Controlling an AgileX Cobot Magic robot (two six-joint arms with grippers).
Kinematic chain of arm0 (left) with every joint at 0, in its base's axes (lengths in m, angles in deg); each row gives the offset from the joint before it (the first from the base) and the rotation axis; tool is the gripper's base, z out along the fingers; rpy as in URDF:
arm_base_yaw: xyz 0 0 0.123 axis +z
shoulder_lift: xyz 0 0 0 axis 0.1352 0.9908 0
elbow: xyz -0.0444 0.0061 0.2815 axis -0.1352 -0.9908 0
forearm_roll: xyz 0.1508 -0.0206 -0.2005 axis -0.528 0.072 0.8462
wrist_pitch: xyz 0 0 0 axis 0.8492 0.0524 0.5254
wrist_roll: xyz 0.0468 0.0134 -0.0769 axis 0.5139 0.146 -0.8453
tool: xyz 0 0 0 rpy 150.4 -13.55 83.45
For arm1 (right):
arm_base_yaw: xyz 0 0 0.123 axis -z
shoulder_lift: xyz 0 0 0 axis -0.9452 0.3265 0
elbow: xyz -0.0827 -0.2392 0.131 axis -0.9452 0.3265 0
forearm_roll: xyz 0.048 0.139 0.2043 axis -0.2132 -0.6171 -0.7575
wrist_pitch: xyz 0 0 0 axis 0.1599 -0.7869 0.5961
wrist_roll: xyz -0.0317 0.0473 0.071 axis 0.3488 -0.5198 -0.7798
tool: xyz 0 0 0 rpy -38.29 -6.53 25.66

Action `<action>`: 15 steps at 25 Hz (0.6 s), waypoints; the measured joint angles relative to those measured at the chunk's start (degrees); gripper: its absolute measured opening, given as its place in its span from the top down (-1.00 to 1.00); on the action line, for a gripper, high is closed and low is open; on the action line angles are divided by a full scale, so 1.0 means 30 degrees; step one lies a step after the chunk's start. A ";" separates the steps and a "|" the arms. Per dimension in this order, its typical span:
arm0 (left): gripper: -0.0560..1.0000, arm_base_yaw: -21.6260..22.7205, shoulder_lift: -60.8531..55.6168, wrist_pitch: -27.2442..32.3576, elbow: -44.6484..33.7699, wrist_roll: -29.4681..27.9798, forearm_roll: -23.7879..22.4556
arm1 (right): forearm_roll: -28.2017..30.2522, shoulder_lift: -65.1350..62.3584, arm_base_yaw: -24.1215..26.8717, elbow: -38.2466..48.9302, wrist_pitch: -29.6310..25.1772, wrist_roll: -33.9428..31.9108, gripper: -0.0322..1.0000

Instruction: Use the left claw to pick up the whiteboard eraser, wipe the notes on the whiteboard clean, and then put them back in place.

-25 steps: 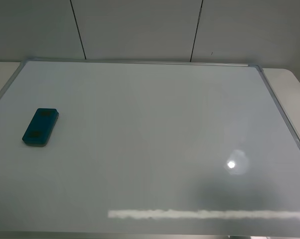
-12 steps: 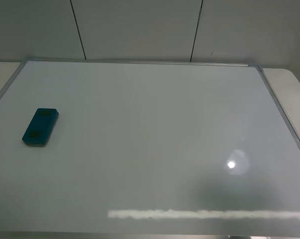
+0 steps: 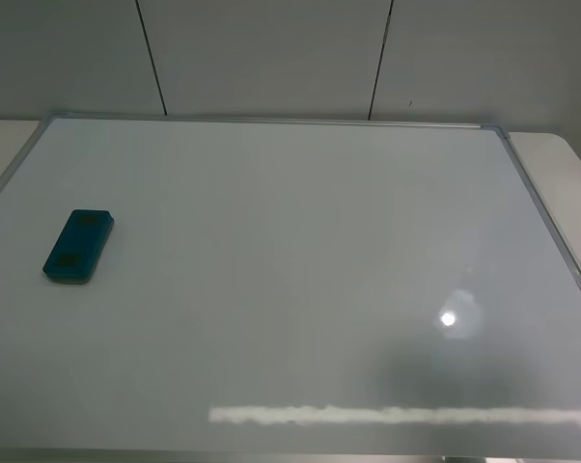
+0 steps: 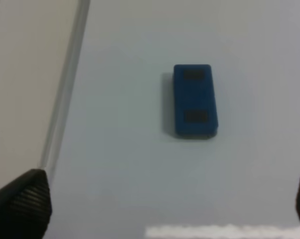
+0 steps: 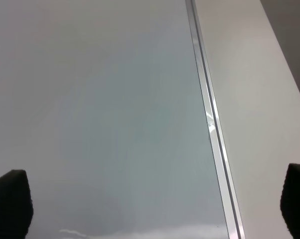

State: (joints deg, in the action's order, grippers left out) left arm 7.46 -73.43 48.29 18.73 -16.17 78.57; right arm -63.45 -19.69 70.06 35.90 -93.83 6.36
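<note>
The teal-blue whiteboard eraser (image 3: 78,246) lies flat on the left part of the whiteboard (image 3: 300,241), close to its left frame. It also shows in the left wrist view (image 4: 194,100), lying free ahead of the gripper. My left gripper (image 4: 162,209) is open and empty, with only its two black fingertips (image 4: 21,204) showing, wide apart and clear of the eraser. My right gripper (image 5: 154,204) is open and empty over the board near its right frame (image 5: 210,124). No red notes show on the board. Neither arm shows in the exterior high view.
The board lies on a pale table (image 3: 570,183) that shows beyond its silver frame (image 3: 271,120) on both sides. Grey wall panels (image 3: 271,53) stand behind. Light glare (image 3: 449,318) sits on the board's front right.
</note>
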 joint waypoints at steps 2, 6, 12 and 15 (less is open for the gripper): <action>-0.99 0.0038 0.0000 0.0000 0.0000 0.0000 0.0008 | 0.0000 0.0000 0.0000 0.0000 0.0000 0.0000 -0.99; -0.99 0.0038 0.0000 0.0000 0.0000 0.0000 0.0008 | 0.0000 0.0000 0.0000 0.0000 0.0000 0.0000 -0.99; -0.99 0.0060 0.0000 0.0000 0.0000 0.0000 0.0023 | 0.0000 0.0000 0.0000 0.0000 0.0000 0.0000 -0.99; -0.99 0.0060 0.0000 0.0000 0.0000 0.0012 0.0030 | 0.0000 0.0000 0.0000 0.0000 0.0000 0.0000 -0.99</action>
State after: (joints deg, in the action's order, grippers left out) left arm 7.64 -73.43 48.29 18.73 -16.14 78.66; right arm -63.45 -19.69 70.06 35.90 -93.83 6.36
